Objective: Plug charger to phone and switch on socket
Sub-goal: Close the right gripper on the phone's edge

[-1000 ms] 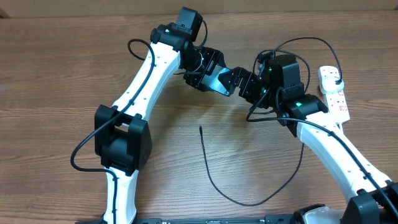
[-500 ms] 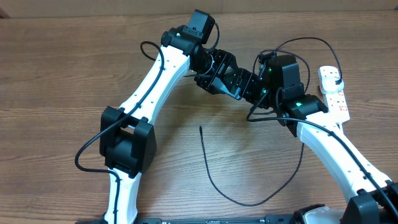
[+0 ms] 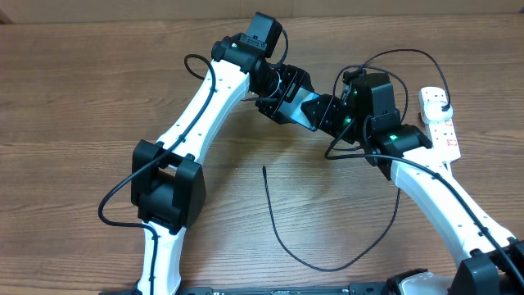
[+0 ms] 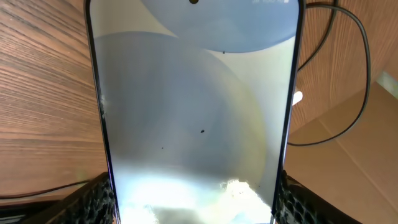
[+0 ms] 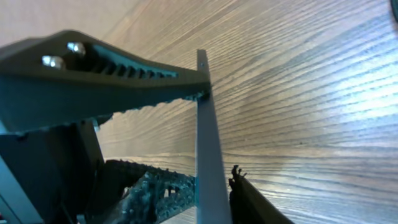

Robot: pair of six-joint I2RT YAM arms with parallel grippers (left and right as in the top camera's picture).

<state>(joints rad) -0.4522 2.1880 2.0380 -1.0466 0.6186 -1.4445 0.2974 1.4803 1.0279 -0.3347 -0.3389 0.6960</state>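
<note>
Phone (image 3: 306,105) clamped by left fingers (image 4: 93,200), right fingers (image 5: 124,62) closing on it; wrists angled toward each other.

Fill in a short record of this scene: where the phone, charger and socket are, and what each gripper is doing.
phone: between the two grippers
left gripper: shut on phone
right gripper: at the phone's other end, grip unclear
charger: tip lying loose on table, not in phone
socket: far right on table, beside right arm
</note>
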